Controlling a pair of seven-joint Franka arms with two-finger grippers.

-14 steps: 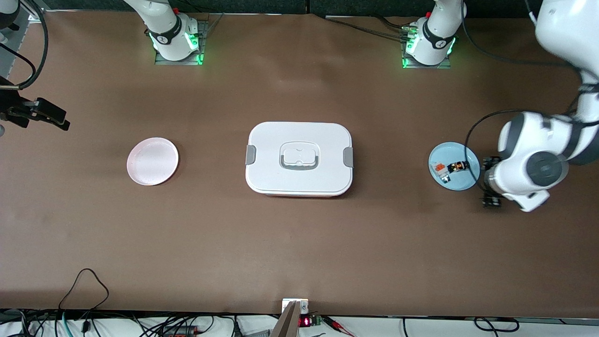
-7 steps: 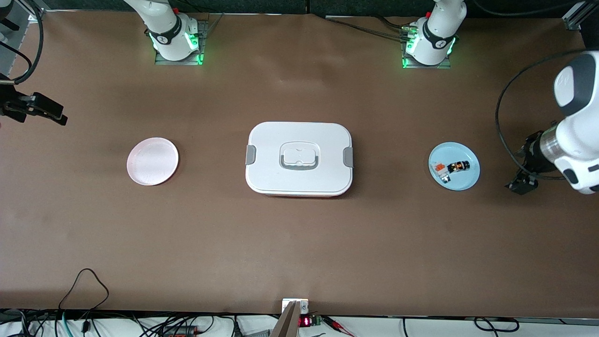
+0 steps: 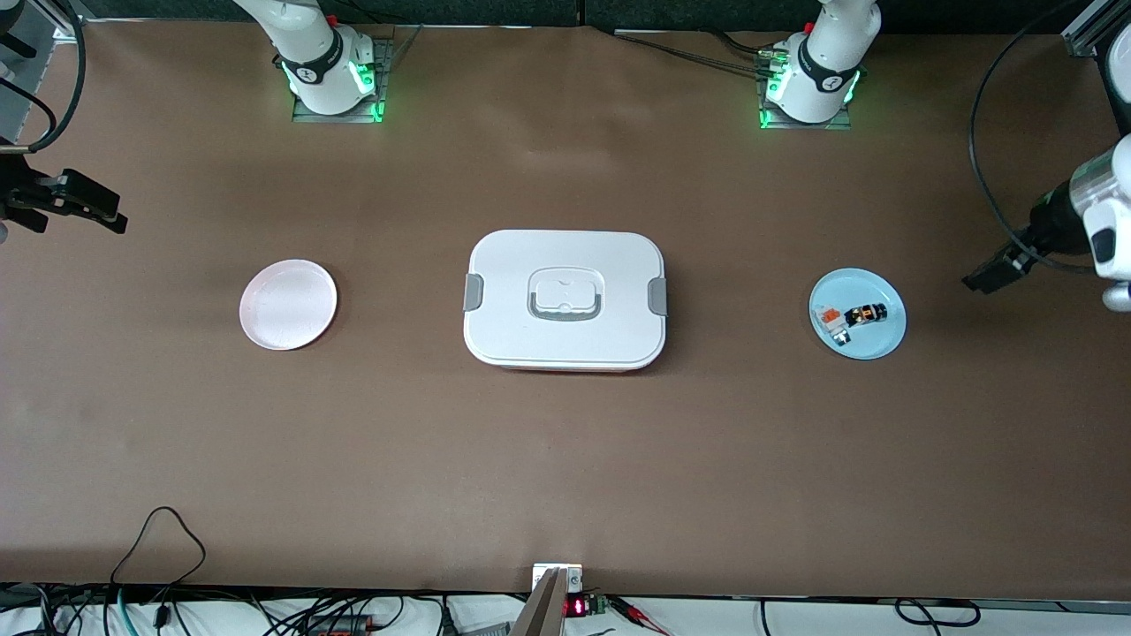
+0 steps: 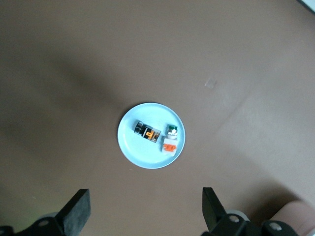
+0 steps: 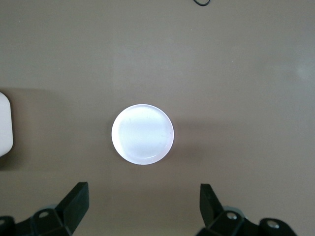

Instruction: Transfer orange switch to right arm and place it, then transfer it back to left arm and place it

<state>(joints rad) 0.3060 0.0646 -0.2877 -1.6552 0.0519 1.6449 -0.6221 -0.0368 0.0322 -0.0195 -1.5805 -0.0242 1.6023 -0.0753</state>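
The orange switch (image 3: 866, 314) lies on a blue plate (image 3: 879, 340) toward the left arm's end of the table, next to a small white-and-grey piece with an orange top (image 3: 828, 316). In the left wrist view the switch (image 4: 147, 132) and the plate (image 4: 142, 155) show well clear of my open, empty left gripper (image 4: 145, 211). That gripper (image 3: 988, 276) hangs over bare table past the plate. The white box (image 3: 565, 265) stands mid-table. My right gripper (image 3: 97, 212) hangs open and empty at the right arm's end, as the right wrist view (image 5: 142, 206) shows.
A pink plate (image 3: 288, 304) lies empty between the box and the right arm's end; it also shows in the right wrist view (image 5: 142, 133), with a corner of the box (image 5: 4, 123). A small green-topped piece (image 4: 171, 130) also lies on the blue plate.
My left arm has swung up and away from the blue plate toward the table's end, uncovering the plate. The right gripper has shifted only slightly.
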